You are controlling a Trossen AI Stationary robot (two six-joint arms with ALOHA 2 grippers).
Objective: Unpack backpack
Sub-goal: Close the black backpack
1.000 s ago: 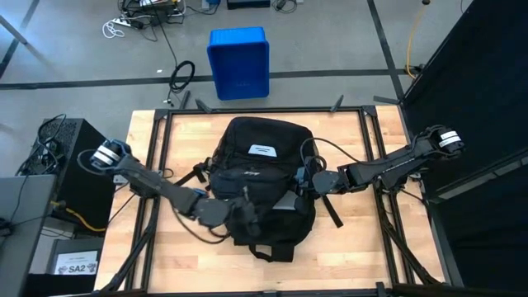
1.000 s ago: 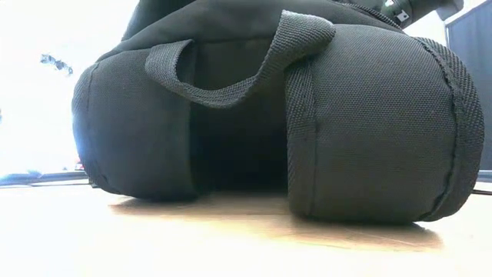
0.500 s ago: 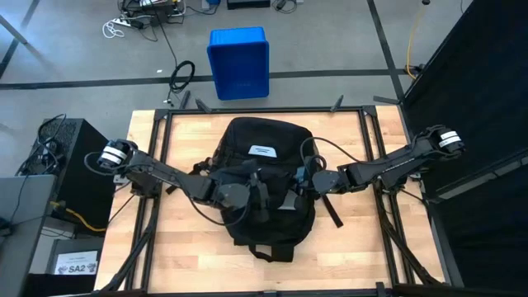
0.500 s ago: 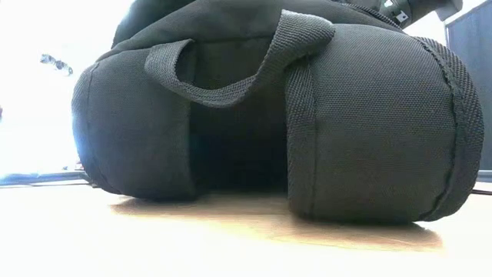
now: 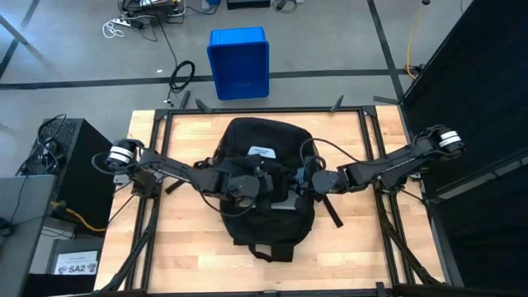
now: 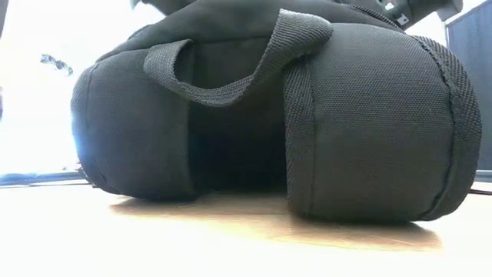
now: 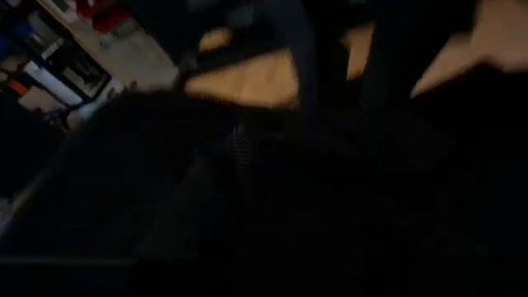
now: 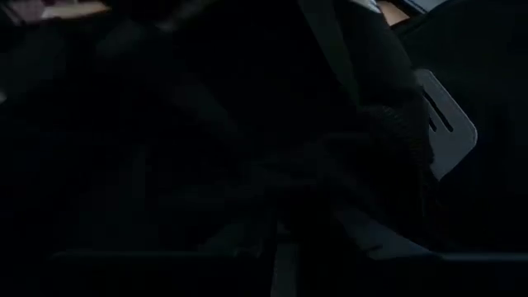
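The black backpack (image 5: pixel 262 136) lies flat in the middle of the wooden table, its white label (image 5: pixel 262 151) facing up. In the low view its near end (image 6: pixel 369 123) rests on the wood, with a carry loop (image 6: pixel 231 77) draped across it. My left gripper (image 5: pixel 257 183) is over the backpack's middle, just nearer than the label. My right gripper (image 5: pixel 302 180) is at the backpack's right side. The left wrist view shows mostly dark fabric (image 7: pixel 247 206). The right wrist view shows dark fabric and the backpack's label.
A blue plastic bin (image 5: pixel 239 62) stands on the floor beyond the table's far edge. Black frame rails (image 5: pixel 157 165) run along the table's sides. A loose black strap (image 5: pixel 332 213) lies to the backpack's right. Bare wood (image 5: pixel 186 252) shows near left and near right.
My left gripper has swung from the backpack's near left part toward the table's far edge and a little right, sinking over the backpack's middle and turning as it went. The right arm and the backpack have stayed in place.
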